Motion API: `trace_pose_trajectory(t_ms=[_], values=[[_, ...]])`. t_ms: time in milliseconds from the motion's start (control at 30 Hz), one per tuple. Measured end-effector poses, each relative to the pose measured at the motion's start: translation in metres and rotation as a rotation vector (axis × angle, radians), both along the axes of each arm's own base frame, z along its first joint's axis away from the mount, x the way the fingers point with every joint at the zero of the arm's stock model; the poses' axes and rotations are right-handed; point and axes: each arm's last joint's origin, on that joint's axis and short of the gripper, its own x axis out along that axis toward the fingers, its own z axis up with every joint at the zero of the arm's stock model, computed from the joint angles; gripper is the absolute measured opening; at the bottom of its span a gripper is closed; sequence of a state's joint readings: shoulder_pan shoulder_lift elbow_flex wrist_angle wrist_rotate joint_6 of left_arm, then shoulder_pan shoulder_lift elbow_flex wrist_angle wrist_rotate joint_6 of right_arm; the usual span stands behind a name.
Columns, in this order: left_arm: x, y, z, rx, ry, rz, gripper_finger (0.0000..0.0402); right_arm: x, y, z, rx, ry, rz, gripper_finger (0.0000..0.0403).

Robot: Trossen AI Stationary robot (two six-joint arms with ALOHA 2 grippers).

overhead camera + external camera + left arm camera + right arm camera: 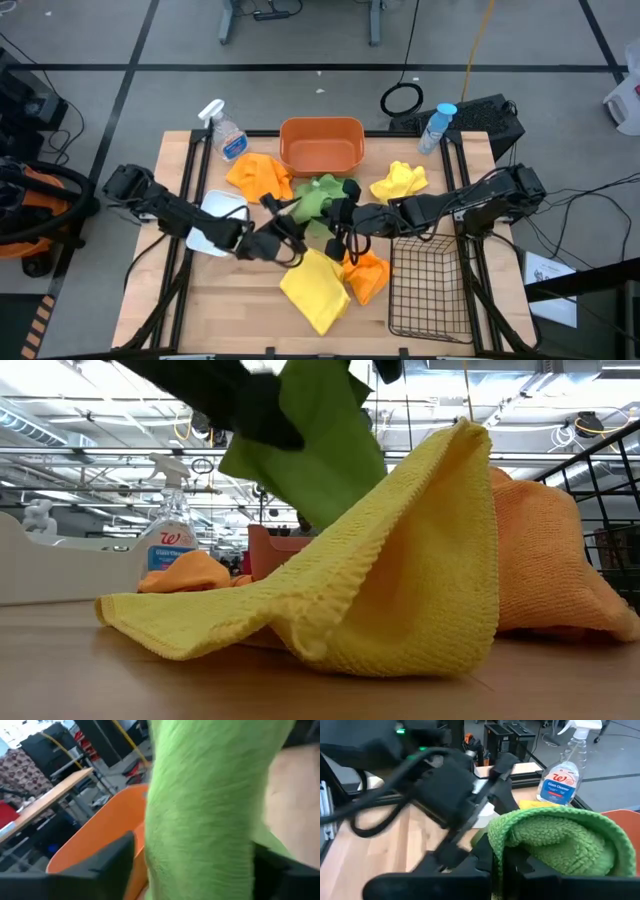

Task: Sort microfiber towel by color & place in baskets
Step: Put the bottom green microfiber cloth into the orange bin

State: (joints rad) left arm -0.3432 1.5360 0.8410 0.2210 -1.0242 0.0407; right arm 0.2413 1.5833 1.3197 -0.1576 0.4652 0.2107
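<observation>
Above the wooden table (250,310), only the right gripper holds the green towel (318,197): left gripper (283,214) still open and closing, right gripper (340,203) clamped.

The green towel (318,197) hangs bunched above the middle of the table, just in front of the orange tub (321,146), which stands open and upright at the far edge. A yellow towel (317,287) lies crumpled near the front edge with an orange towel (366,277) touching its right side; another orange towel (258,176) lies left of the tub, another yellow one (399,181) right of it. The black wire basket (429,285) sits at the front right corner, the white bin (217,222) toward the left edge.
</observation>
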Motion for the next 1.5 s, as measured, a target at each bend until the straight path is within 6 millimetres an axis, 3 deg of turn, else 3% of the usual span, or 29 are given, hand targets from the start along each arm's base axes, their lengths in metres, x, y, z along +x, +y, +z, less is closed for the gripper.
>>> trace_pose_trajectory(t_ms=[167, 200, 400, 667, 833, 1067, 1367, 1500], values=[[0.001, 0.009, 0.003, 0.098, 0.091, -0.023, 0.0042, 0.001, -0.007, -0.001, -0.075, 0.029, 0.002, 0.0012], [0.001, 0.011, 0.004, 0.118, 0.106, -0.025, 0.0023, 0.001, -0.01, -0.002, -0.086, 0.04, -0.001, 0.0015], [-0.009, 0.029, 0.029, 0.128, 0.131, -0.11, 0.0008, -0.001, -0.04, -0.007, -0.134, 0.147, -0.065, 0.0054], [-0.038, 0.083, 0.067, -0.054, 0.054, -0.263, 0.0004, -0.013, -0.072, -0.006, -0.182, 0.264, -0.131, 0.0129], [-0.049, 0.112, 0.075, -0.08, 0.047, -0.268, 0.0003, -0.022, -0.073, -0.003, -0.195, 0.302, -0.119, 0.0156], [-0.047, 0.136, 0.091, -0.074, 0.054, -0.307, 0.0003, -0.031, -0.071, -0.009, -0.129, 0.377, -0.147, 0.0166], [-0.045, 0.16, 0.128, 0.009, 0.064, -0.292, 0.0003, -0.027, -0.057, -0.042, -0.123, 0.238, -0.215, 0.016], [-0.042, 0.173, 0.135, -0.011, 0.058, -0.326, 0.0007, -0.027, -0.051, -0.054, -0.146, 0.183, -0.233, 0.0154]])
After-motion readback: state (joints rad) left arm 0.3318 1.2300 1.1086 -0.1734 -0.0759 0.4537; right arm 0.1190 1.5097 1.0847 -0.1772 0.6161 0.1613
